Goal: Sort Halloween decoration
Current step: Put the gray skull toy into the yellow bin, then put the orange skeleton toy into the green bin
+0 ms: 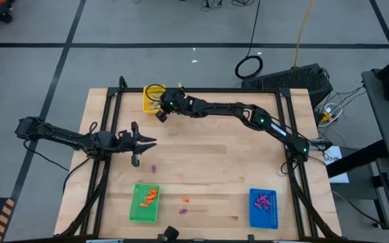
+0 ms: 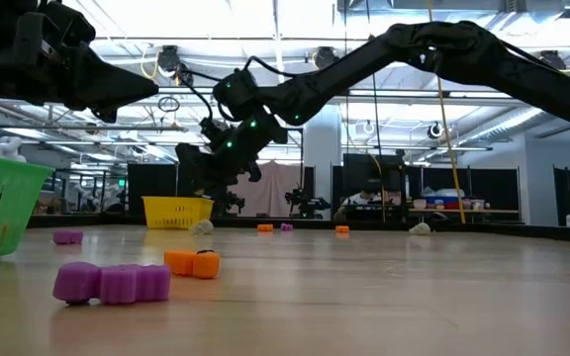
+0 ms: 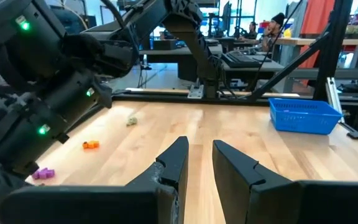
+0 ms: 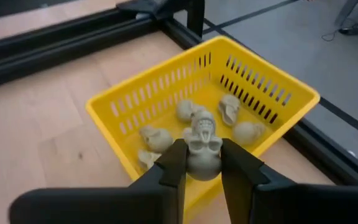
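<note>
My right gripper [image 4: 204,158] reaches over the near wall of the yellow tray [image 4: 166,93] at the table's far left, shut on a beige-grey skull trinket [image 4: 202,144]. Several more beige-grey skulls [image 4: 156,138] lie on the tray's floor. Loose trinkets rest on the wood: a purple one [image 1: 154,169], an orange one [image 1: 185,199] and a purple one [image 2: 112,282] next to an orange one [image 2: 192,263]. My left gripper [image 1: 148,142] waits level at the table's left, nearly shut, with nothing between its fingers [image 3: 173,165]. My right gripper pinches the skull's lower half [image 4: 202,167] between its two fingertips, one on each side. The fingers slant down toward the tray from the table's right. The skull is upright, face up, lifted clear above the tray's near wall.
A green tray [image 1: 135,217] with orange trinkets stands near the front edge at left, a blue tray [image 1: 253,221] with purple ones at front right. Black frame rails [image 1: 107,128] run along the table's sides. Bare wood lies in the middle.
</note>
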Controlling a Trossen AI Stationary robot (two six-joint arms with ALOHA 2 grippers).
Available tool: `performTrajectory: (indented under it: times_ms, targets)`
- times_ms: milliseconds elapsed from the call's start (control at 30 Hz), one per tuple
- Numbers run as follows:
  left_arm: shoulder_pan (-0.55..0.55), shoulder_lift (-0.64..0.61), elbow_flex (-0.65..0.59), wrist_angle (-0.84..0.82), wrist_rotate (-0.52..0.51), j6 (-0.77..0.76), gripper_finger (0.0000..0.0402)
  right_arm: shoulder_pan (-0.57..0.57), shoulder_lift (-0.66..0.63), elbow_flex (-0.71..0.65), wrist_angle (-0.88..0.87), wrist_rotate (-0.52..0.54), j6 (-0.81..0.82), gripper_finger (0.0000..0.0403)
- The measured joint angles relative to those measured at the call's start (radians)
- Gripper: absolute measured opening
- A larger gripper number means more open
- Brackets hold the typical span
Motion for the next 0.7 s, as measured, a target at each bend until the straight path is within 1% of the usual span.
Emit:
performTrajectory:
  times_ms: [233, 433, 500, 567, 633, 700]
  targets:
    - [0.000, 0.000, -0.001, 0.024, 0.001, -0.001, 0.0072, -0.020, 0.007, 0.000, -0.008, -0.001, 0.031, 0.0110]
    - [0.000, 0.000, -0.001, 0.018, 0.002, -0.002, 0.0072, -0.024, 0.010, -0.001, -0.008, -0.001, 0.038, 0.0139]
    - [0.000, 0.000, -0.001, 0.018, 0.001, -0.002, 0.0072, -0.022, 0.004, -0.001, -0.024, -0.010, 0.025, 0.0143]
    - [0.000, 0.000, -0.001, 0.016, 0.001, -0.001, 0.0072, -0.022, -0.013, -0.002, -0.055, -0.051, 0.015, 0.0143]
    - [0.000, 0.000, -0.001, 0.006, 0.001, -0.001, 0.0072, -0.022, -0.044, -0.002, -0.113, -0.075, 0.015, 0.0134]
    - [0.000, 0.000, -0.001, 0.006, 0.001, -0.001, 0.0072, -0.020, -0.082, -0.002, -0.175, -0.076, -0.001, 0.0114]
